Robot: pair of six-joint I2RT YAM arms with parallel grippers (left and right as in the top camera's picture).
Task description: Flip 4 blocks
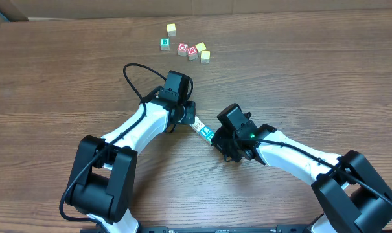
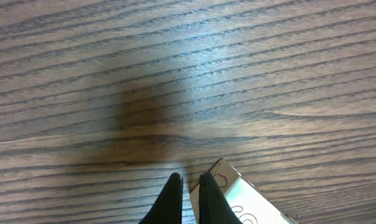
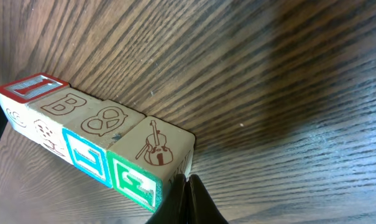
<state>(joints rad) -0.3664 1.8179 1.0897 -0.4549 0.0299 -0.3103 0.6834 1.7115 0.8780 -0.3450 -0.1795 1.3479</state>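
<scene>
Four blocks (image 1: 202, 129) end to end, row running diagonally

Table (image 1: 299, 71) — brown wood-grain top, with the grain running roughly side to side in the overhead view. Left wrist view shows a dull glare patch and a soft dark shadow on it.

Far side of the table: a loose cluster of small cubes.
- Yellow cube (image 1: 172, 29) sits alone at the back.
- Green-lettered cube (image 1: 164, 44), marked B, lies just nearer.
- Two red-lettered cubes (image 1: 183, 48) lie side by side to its right.
- Two more yellow cubes (image 1: 205, 56) are at the right end.

Tan board (image 1: 4, 10) — past the far left corner.
</scene>
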